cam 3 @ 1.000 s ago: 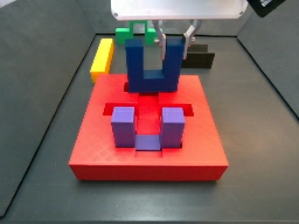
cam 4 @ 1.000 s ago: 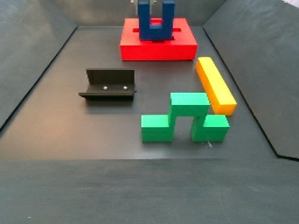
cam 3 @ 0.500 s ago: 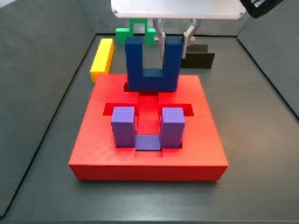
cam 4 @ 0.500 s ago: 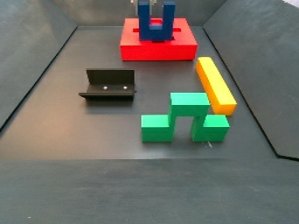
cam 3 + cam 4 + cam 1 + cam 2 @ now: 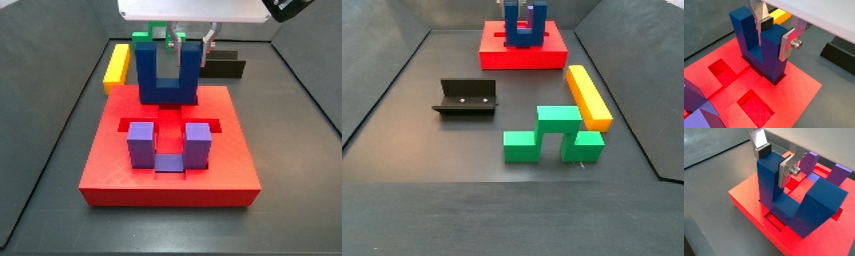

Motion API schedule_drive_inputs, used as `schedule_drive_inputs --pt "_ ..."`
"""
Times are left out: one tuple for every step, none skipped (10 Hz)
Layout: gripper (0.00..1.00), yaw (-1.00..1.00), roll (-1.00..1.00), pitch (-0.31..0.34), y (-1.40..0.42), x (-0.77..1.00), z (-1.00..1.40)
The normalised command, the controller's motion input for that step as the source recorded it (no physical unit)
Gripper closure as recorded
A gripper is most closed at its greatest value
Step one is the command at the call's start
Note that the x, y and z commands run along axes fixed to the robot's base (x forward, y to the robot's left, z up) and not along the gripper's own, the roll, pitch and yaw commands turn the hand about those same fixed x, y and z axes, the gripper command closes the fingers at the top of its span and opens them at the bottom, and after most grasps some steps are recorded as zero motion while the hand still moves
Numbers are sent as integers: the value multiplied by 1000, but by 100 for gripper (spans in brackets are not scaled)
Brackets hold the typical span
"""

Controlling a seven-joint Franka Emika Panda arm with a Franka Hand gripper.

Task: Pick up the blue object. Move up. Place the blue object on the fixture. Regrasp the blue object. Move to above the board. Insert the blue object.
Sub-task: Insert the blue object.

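Note:
The blue object (image 5: 170,85) stands upright on the far part of the red board (image 5: 107,165), prongs up, its base still above a recessed cutout (image 5: 777,77). My gripper (image 5: 775,35) comes down from above and straddles one prong near its top. A silver finger plate (image 5: 785,170) lies flat on the prong's side and the other pad (image 5: 763,150) sits at the opposite top edge. In a side view the blue object (image 5: 523,25) shows at the far end of the board (image 5: 496,55). The fixture (image 5: 466,97) stands bare on the floor, well apart.
A purple U-shaped block (image 5: 167,145) stands in the near part of the board. A long yellow bar (image 5: 587,95) and green blocks (image 5: 549,135) lie on the dark floor beside the fixture. Dark walls enclose the floor on all sides.
The gripper and the blue object have shifted slightly sideways over the far cutout; the rest is unchanged.

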Motion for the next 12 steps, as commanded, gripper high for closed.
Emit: schedule_drive_inputs --pt "100 143 1 0 -66 323 -106" --pt "100 80 0 0 0 366 -86" --pt "100 23 0 0 0 246 -94" --pt "100 0 17 0 0 120 -306" --pt "100 0 39 -59 0 40 -594" --pt "100 0 37 -47 0 89 -789" --pt "100 0 0 0 17 140 -851" --pt "100 14 0 0 6 137 -891" --pt "100 9 0 0 0 100 -843" --pt "100 0 -29 19 0 14 -569" --pt "100 0 -1 49 0 0 -423" --pt "100 0 33 14 -100 0 -214"
